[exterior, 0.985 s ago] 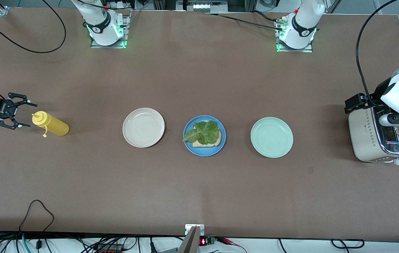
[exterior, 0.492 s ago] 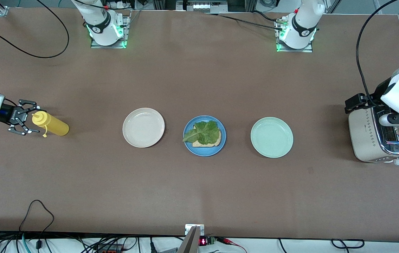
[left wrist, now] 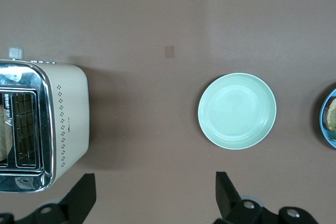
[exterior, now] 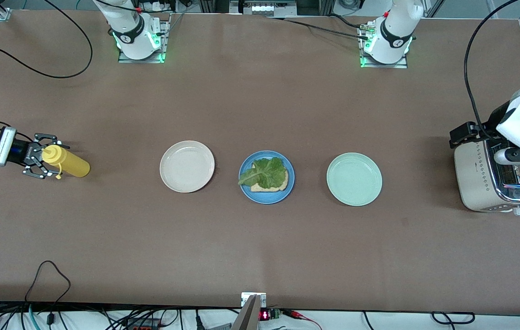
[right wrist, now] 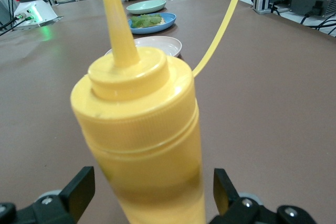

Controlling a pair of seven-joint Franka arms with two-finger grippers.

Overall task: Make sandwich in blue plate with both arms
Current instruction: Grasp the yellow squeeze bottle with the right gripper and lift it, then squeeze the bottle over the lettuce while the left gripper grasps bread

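Half the toaster (left wrist: 44,124) cropped — left gripper (left wrist: 152,198) open above

left wrist view chops off the toaster (left wrist: 47,124) and blue plate (left wrist: 329,124) at the edges — yellow bottle's (right wrist: 144,145) base is cut off in the right wrist view.

Right gripper (exterior: 40,161) slid in around mustard bottle (exterior: 68,162) top (jaws wide, no contact).
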